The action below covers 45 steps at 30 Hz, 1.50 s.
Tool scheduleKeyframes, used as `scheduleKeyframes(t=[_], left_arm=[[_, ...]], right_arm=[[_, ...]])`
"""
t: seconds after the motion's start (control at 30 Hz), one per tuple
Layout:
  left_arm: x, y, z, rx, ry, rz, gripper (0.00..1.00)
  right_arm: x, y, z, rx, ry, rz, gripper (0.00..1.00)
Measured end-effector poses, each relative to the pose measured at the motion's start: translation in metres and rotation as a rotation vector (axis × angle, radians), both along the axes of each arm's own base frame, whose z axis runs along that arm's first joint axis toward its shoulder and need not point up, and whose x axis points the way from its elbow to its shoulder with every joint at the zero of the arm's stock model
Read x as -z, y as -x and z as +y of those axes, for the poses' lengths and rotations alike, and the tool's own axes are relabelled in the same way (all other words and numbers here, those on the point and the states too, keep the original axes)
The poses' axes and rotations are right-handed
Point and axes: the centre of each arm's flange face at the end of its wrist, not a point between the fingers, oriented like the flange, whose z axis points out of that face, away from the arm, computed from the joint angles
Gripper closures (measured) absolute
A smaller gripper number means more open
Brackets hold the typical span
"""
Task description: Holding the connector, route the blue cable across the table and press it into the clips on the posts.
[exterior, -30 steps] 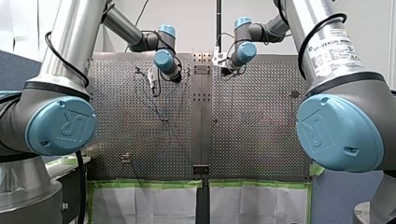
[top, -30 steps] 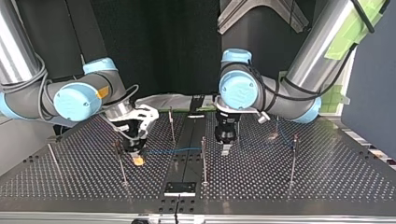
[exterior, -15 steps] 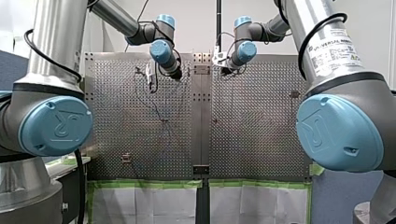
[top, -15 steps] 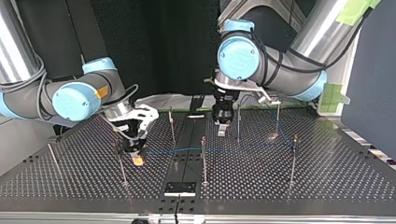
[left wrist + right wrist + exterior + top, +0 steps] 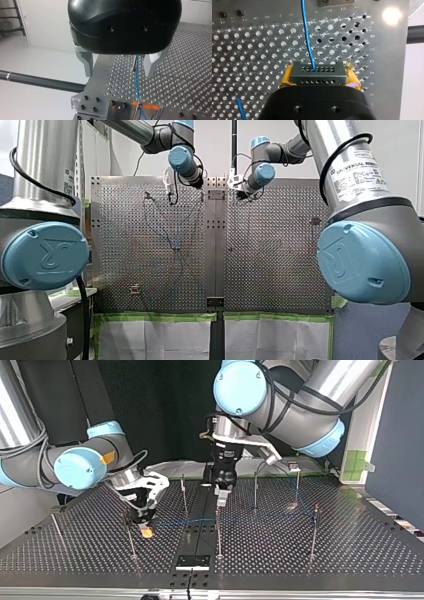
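my left gripper (image 5: 220, 497) is hanging released, fingers (image 5: 86, 62) spread, having risen from the cable (image 5: 190, 521) and shifted left in the top view, above the middle post (image 5: 218, 532). my right gripper (image 5: 145, 529) is staying clenched on the connector (image 5: 316, 72) at that view's left, cable trailing right.

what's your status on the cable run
right gripper shut on connector. left gripper open, above blue cable. post close beneath left gripper.

"UNIVERSAL ROBOTS" label (image 5: 357, 170) on my right arm (image 5: 327, 137); "UR" on cap (image 5: 45, 259).
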Motion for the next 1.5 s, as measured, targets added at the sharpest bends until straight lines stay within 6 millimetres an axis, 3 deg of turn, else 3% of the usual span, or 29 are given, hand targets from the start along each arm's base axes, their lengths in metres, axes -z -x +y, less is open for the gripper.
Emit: scheduleKeyframes(t=[0.57,0.7,0.87,1.2,1.5], left_arm=[[0.012,0.006,-0.079,0.041,-0.025,0.022,0.0],[0.017,-0.004,-0.09,0.046,-0.032,0.03,0.0],[0.024,-0.02,-0.094,0.029,-0.046,0.048,0.0],[0.037,-0.075,-0.088,-0.024,-0.062,0.045,0.0],[0.039,-0.097,-0.095,-0.039,-0.045,0.015,0.0]], right_arm=[[-0.003,0.003,-0.001,0.006,0.003,-0.004,1.0],[-0.003,0.003,-0.001,0.006,0.003,-0.004,1.0],[-0.003,0.003,-0.001,0.005,0.003,-0.004,1.0],[-0.003,0.004,-0.002,0.007,0.003,-0.004,1.0],[-0.003,0.004,-0.002,0.007,0.003,-0.004,1.0]])
